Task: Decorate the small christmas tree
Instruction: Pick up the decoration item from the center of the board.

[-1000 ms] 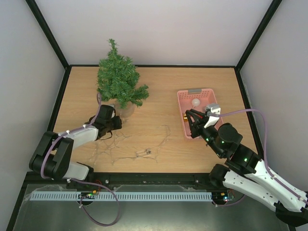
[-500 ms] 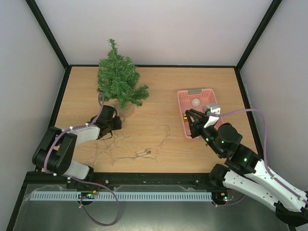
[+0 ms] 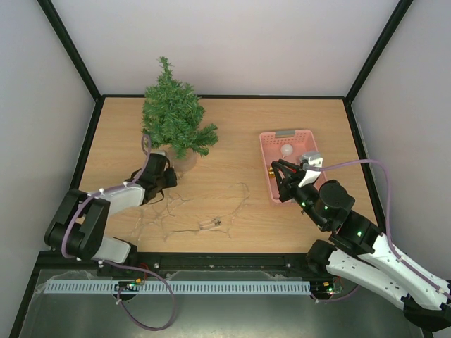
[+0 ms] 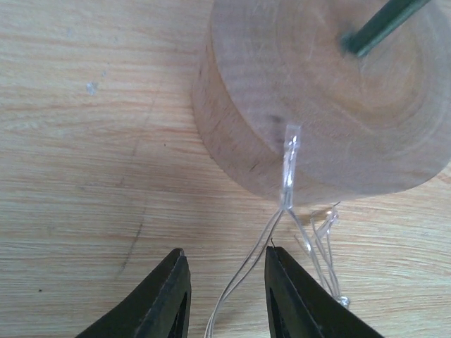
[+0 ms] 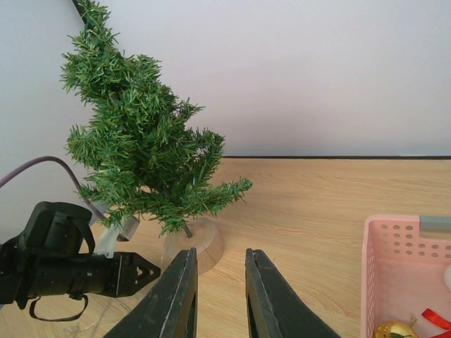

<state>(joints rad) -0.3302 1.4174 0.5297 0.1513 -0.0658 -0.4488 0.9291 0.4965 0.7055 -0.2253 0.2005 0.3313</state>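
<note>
Left wrist view puts the left claw (image 4: 225,252) low over the tabletop (image 4: 84,141). Its two dark fingers stand apart by a modest gap and grip nothing. Thin strands of clear wire (image 4: 285,211) run up through that gap without being pinched. Just past the fingertips, the wire's stiff end leans against the side of the round wooden base (image 4: 331,105). A few more loops of wire lie on the wood grain just to the right. A green stem (image 4: 384,28) rises from the top of the base.

On the right wrist camera, the right claw (image 5: 220,255) is raised above the tabletop. Its fingers are parted by a narrow gap with nothing between them. It faces across to the small christmas tree (image 5: 134,141), which stands upright on its base at the far left of the tabletop, well out from the back wall. The left arm lies low just beside that base. At the lower right is the pink basket (image 5: 402,260), holding a gold bauble (image 5: 394,329) and a bit of red ribbon (image 5: 433,320).

From above, the right claw hovers over the basket's near left corner, and a white ball (image 3: 287,150) lies farther back inside the basket. The wire trails in loose loops from the left claw toward the middle of the near edge.
</note>
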